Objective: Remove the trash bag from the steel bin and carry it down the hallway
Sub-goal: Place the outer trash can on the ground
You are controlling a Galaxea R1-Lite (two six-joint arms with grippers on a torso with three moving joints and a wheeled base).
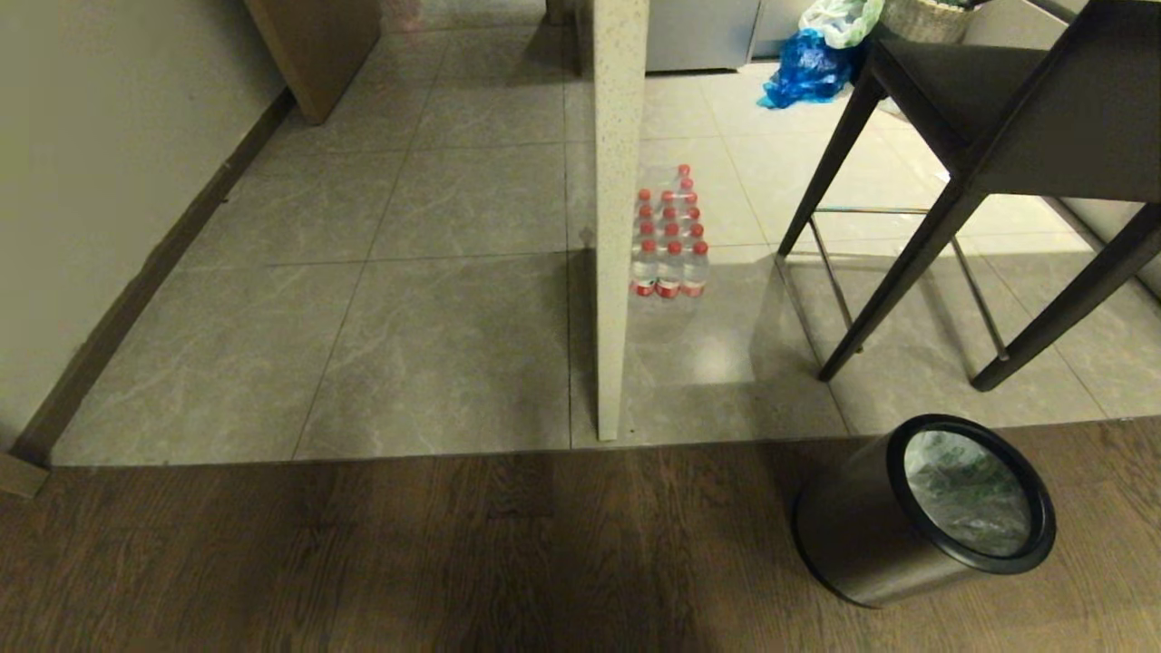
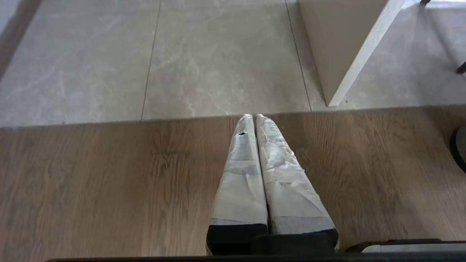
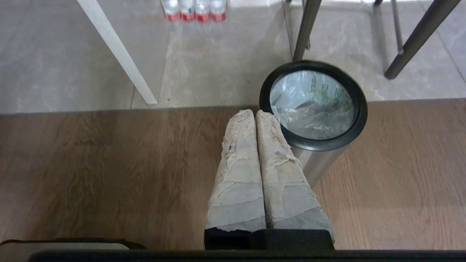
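Note:
The steel bin (image 1: 862, 535) with its thick black rim stands on the wooden floor at the lower right of the head view. Inside it lies the trash bag (image 1: 966, 494), crinkly translucent white with green print. The right wrist view looks down on the bin (image 3: 320, 163) and the bag (image 3: 313, 105). My right gripper (image 3: 255, 112) hangs shut and empty, its tape-wrapped fingers just beside the bin's rim, above the wood. My left gripper (image 2: 253, 116) is shut and empty too, over the wood near the tile edge. Neither arm appears in the head view.
A speckled white panel leg (image 1: 621, 227) stands on the grey tiles with a pack of red-capped water bottles (image 1: 669, 245) behind it. A dark chair (image 1: 980, 181) stands just beyond the bin. A blue bag (image 1: 807, 73) lies far back. A wall with a dark baseboard (image 1: 145, 272) runs along the left.

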